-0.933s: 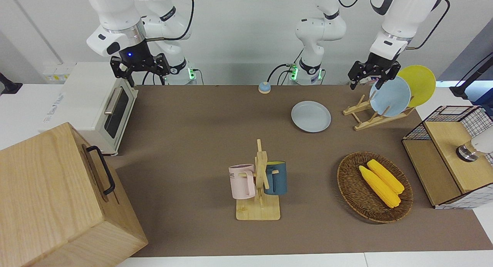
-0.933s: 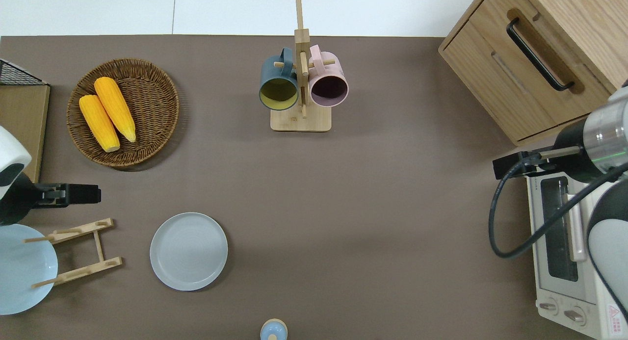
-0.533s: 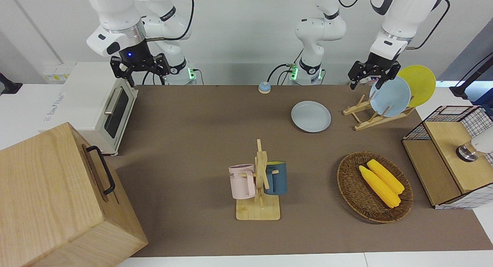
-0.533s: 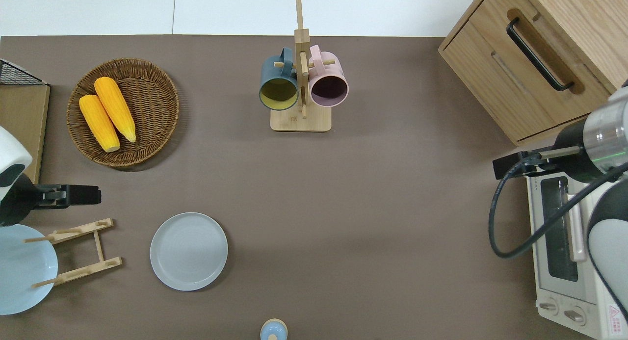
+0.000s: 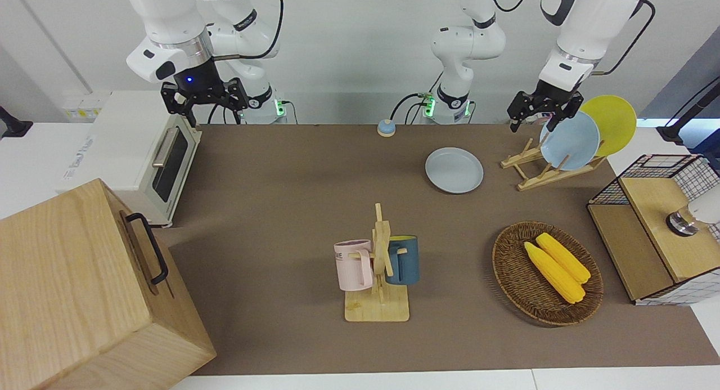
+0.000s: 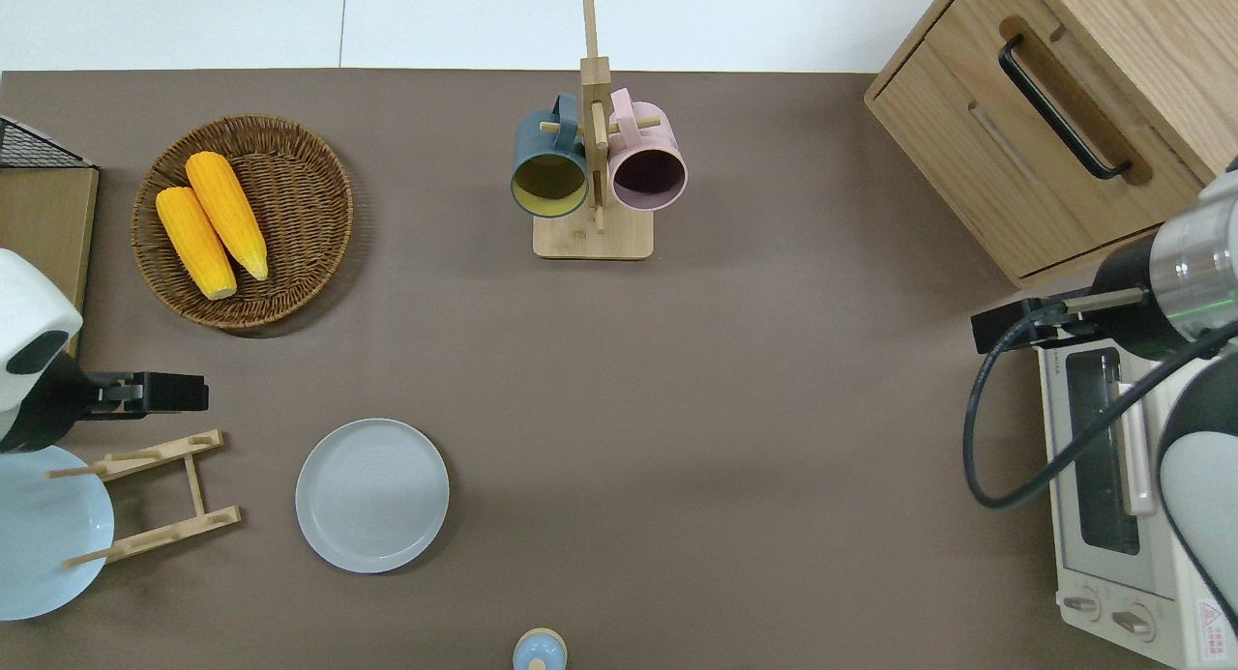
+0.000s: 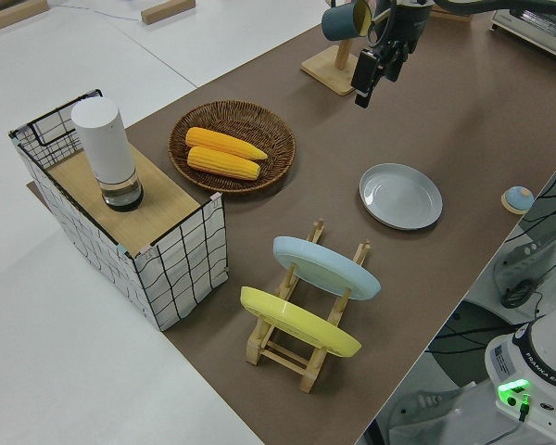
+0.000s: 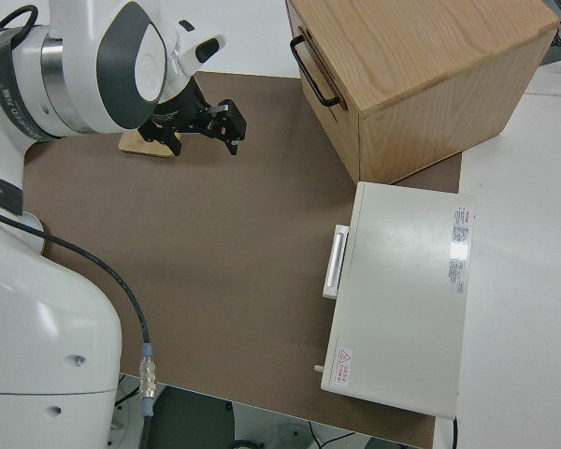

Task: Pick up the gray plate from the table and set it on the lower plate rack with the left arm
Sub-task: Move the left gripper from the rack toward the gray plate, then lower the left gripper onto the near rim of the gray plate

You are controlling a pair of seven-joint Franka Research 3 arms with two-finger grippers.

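Nearest the robots, the round pale gray plate (image 6: 372,495) lies flat on the brown-matted table (image 6: 735,409), with the slanted light-wood lower plate rack (image 6: 185,451) just beside it at nine o'clock in the overhead view. The rack's lowest slots are bare; a light blue plate (image 5: 569,140) and a yellow plate (image 5: 610,122) stand in the higher ones. At ten o'clock from the plate the left arm's black two-finger gripper (image 6: 179,392) hangs over bare mat, holding nothing, its fingers spread wide. The plate looks rigid, smooth, probably breakable, so pinching its shallow raised rim seems wisest; the right arm is parked.

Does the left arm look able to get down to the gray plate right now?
Probably yes. The gray plate lies flat on bare table beside the rack, nothing on it; the left gripper holds nothing.
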